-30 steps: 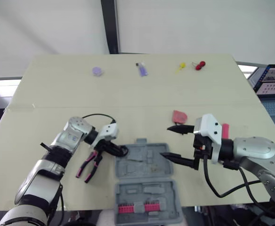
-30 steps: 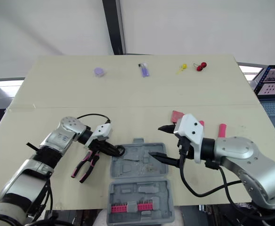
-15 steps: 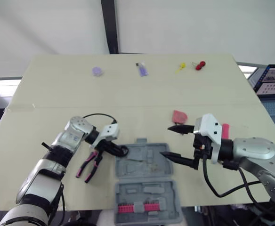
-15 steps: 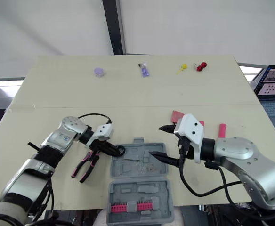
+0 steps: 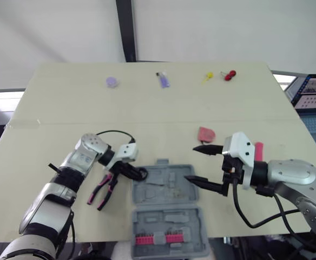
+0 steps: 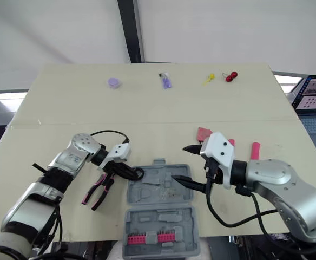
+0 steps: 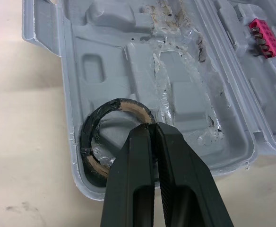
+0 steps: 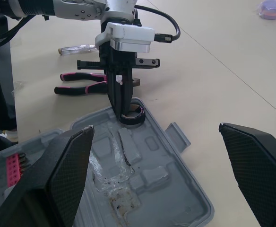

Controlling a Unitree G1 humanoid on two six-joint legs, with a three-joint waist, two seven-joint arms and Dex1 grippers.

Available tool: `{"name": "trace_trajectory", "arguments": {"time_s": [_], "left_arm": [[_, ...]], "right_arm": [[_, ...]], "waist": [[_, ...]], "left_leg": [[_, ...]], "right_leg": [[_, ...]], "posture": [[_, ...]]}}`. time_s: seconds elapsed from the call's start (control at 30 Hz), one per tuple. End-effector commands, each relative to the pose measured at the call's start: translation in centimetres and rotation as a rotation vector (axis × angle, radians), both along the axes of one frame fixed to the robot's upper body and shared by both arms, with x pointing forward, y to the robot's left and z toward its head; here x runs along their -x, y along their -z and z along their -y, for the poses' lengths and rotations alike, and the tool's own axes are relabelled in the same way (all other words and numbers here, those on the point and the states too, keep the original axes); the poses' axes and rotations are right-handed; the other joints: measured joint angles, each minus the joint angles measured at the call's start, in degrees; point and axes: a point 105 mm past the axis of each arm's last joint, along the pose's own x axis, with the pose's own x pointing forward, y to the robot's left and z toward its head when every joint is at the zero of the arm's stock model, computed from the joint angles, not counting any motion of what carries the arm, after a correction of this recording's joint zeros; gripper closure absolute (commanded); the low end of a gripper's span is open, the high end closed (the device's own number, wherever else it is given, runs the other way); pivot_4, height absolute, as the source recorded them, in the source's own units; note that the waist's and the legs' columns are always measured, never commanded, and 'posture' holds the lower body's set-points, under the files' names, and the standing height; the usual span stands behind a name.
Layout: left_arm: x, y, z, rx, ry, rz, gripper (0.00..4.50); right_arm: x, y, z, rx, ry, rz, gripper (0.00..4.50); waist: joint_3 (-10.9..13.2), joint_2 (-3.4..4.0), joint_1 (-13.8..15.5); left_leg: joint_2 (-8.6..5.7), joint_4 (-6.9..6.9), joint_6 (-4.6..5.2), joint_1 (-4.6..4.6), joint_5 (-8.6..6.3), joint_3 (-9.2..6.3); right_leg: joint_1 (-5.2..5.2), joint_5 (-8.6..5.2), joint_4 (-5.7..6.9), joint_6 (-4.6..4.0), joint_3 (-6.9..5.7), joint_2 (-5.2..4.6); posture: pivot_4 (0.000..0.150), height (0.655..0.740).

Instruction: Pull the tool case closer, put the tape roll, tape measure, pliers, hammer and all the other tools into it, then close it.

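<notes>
Almost no change over last second. Left pincer (image 7: 150,131) stays clamped on tape roll (image 7: 90,137). Roll sits low in left corner of open tool case (image 5: 169,187), far half, against tray wall. Right pincer (image 5: 191,162) keeps hovering over case's right edge, wide open, empty. Judgement: placement done, release pending. Pliers (image 5: 103,190) on bench (image 5: 66,108) just beside case, likely next.

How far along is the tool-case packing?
Done: the tool case lies open in front of the robot. In hand: the left pincer is shut on the tape roll at a corner of the case. Left: the pliers lie on the table beside it, the right pincer is open and empty, the case unclosed.
</notes>
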Motion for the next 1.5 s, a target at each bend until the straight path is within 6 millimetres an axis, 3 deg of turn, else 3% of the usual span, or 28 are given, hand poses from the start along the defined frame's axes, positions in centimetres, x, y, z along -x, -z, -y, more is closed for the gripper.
{"name": "trace_trajectory", "arguments": {"time_s": [0.03, 0.4, 0.5, 0.83, 1.0, 1.17, 1.5], "left_arm": [[-0.1, -0.6, 0.3, 0.007, 0.016, 0.019, 4.48], [-0.4, -0.6, 0.4, 0.015, 0.005, 0.041, 4.48], [-0.4, -0.7, 0.4, 0.018, 0.005, 0.052, 3.48], [-0.3, -1.2, 0.6, 0.032, 0.008, 0.044, 3.48], [0.3, -2.9, 1.2, 0.068, 0.028, 0.025, 3.48], [0.1, -4.0, 0.3, 0.071, 0.008, 0.095, 3.48], [0.4, -2.6, 0.9, 0.278, -0.067, 0.205, 3.48]], "right_arm": [[0.4, -0.8, -0.4, -0.01, -0.018, 0.055, 0.0], [0.3, -0.8, -0.4, -0.01, -0.018, 0.054, 0.0], [0.3, -0.8, -0.4, -0.011, -0.018, 0.054, 0.0], [0.4, -0.7, -0.5, -0.011, -0.019, 0.052, 0.0], [0.5, -0.7, -0.5, -0.014, -0.024, 0.047, 0.0], [0.6, -0.7, -0.4, -0.017, -0.023, 0.049, 0.0], [0.5, -0.7, -0.3, -0.016, -0.024, 0.049, 0.0]], "waist": [[0.0, 0.0, 0.0], [0.0, 0.0, 0.0], [0.0, 0.0, 0.0], [0.0, 0.0, 0.0], [0.0, 0.0, 0.0], [0.0, 0.0, -0.1], [0.0, -0.01, 0.1]], "left_leg": [[0.0, 0.0, 0.0, 0.0, 0.0, 0.0], [0.0, 0.01, 0.0, 0.0, 0.0, 0.0], [0.0, 0.01, 0.0, 0.0, 0.0, 0.0], [0.0, 0.02, 0.0, -0.01, 0.0, 0.0], [0.0, 0.04, 0.0, -0.03, 0.0, -0.01], [0.01, 0.06, 0.01, -0.02, 0.0, -0.01], [0.0, 0.14, 0.03, -0.06, -0.02, -0.06]], "right_leg": [[0.0, 0.0, 0.0, 0.0, 0.0, 0.0], [0.0, 0.0, 0.0, 0.0, 0.0, 0.0], [0.0, 0.0, 0.0, 0.0, 0.0, 0.0], [0.0, 0.0, 0.0, 0.0, 0.0, 0.0], [0.0, 0.0, 0.0, 0.0, 0.0, 0.0], [0.0, 0.0, 0.01, 0.0, 0.0, 0.0], [0.02, 0.0, 0.01, 0.0, -0.01, 0.0]], "posture": [[0.15, 0.74], [0.15, 0.74], [0.15, 0.74], [0.15, 0.74], [0.15, 0.74], [0.15, 0.74], [0.15, 0.74]]}}
